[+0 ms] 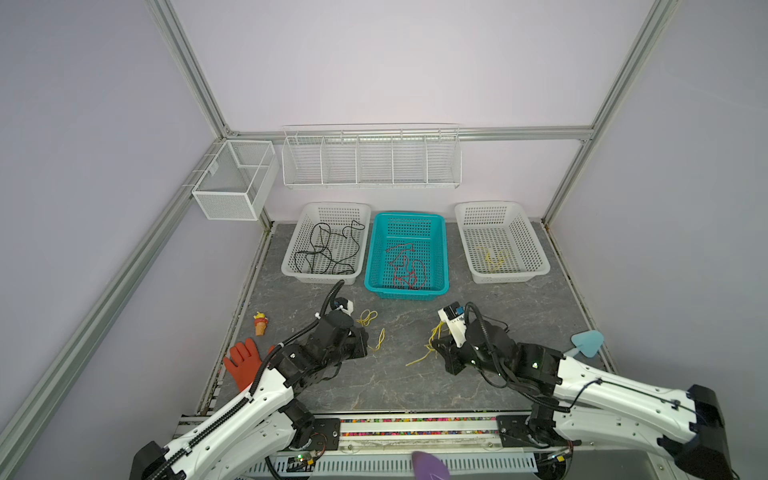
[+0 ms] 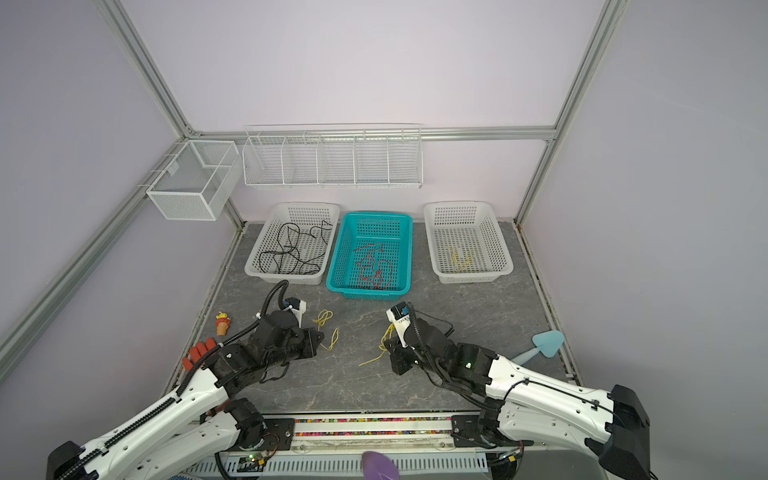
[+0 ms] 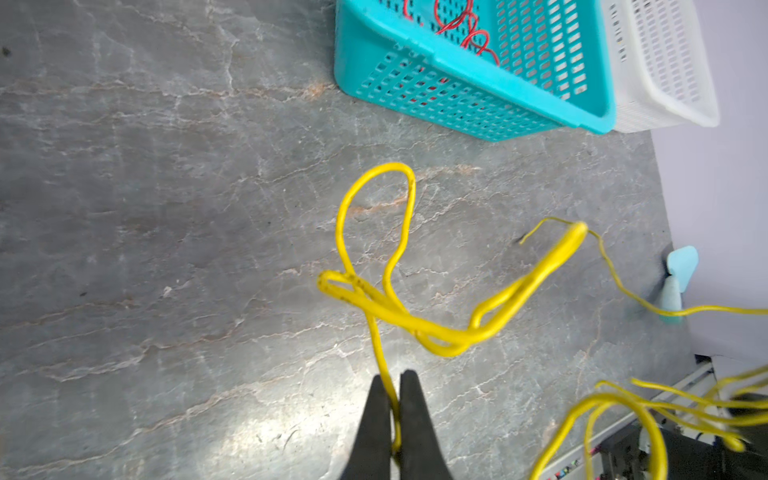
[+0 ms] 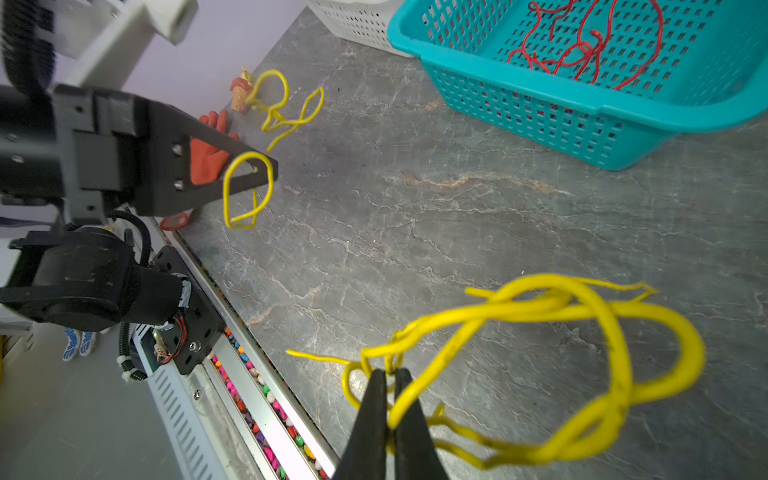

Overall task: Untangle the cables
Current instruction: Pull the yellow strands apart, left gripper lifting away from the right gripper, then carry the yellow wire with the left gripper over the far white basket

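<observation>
Nearest, the left gripper [image 3: 394, 376] is clamped on a single yellow strand [image 3: 536, 276] that loops out over the table [image 3: 166, 208]. The right gripper [image 4: 390, 372] pinches a knotted yellow bundle [image 4: 540, 309] a little apart from it. Whether the two pieces join, I cannot tell. The wire looks light and thin yet springy, keeping its kinks, so it will likely snag rather than slide. A hold near a free end, beside a crossing, seems best. Farther back, black cables [image 1: 324, 249] lie in the left white basket [image 1: 291, 259], red cables [image 1: 405, 266] in the teal basket [image 1: 371, 259], and yellow cables [image 1: 492, 257] in the right white basket [image 1: 537, 249].
</observation>
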Robot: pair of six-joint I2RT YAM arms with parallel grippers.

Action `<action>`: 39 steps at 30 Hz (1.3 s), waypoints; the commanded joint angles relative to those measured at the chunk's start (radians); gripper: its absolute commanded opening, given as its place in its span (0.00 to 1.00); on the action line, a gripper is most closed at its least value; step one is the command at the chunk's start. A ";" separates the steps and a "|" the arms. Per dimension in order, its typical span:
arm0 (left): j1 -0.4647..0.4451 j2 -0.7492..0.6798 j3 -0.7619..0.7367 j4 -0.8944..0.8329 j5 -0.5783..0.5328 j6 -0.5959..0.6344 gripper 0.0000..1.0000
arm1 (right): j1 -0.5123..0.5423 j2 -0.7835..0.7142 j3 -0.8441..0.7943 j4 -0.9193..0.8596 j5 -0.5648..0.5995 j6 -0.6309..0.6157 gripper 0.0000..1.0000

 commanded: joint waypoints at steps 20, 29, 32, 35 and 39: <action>0.000 0.637 0.842 -0.101 0.092 0.338 0.00 | -0.001 -0.255 -0.247 0.147 -0.070 0.045 0.07; -0.001 1.134 1.458 -0.165 0.286 0.373 0.00 | 0.009 -0.405 -0.318 0.118 -0.084 0.043 0.06; -0.003 1.330 1.724 -0.217 0.349 0.356 0.00 | 0.016 -0.429 -0.317 0.092 -0.080 0.027 0.06; -0.004 1.508 1.957 -0.212 0.429 0.312 0.00 | 0.019 -0.452 -0.325 0.082 -0.084 0.023 0.07; -0.004 1.655 2.065 -0.020 0.534 0.181 0.00 | 0.025 -0.488 -0.343 0.076 -0.096 0.027 0.07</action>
